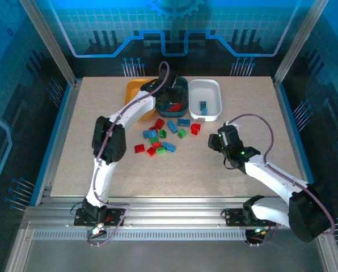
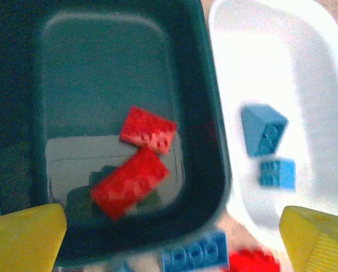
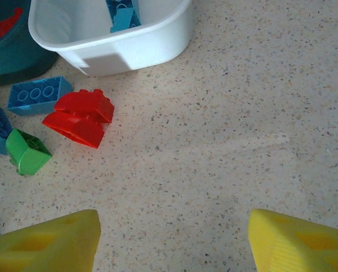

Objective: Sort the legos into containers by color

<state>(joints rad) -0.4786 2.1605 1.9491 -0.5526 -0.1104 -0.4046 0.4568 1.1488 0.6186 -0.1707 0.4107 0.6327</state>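
We see the left fingers, blunt yellow plastic wedges, standing wide apart with nothing between them above the glossy dark teal plastic tub. Two studded red bricks lie just beside each other on its smooth floor. Beside it, the rounded white plastic tub holds two blue bricks. The right fingers are also spread and empty over the speckled matte worktop, near a stacked red pair, a green brick and a flat blue brick.
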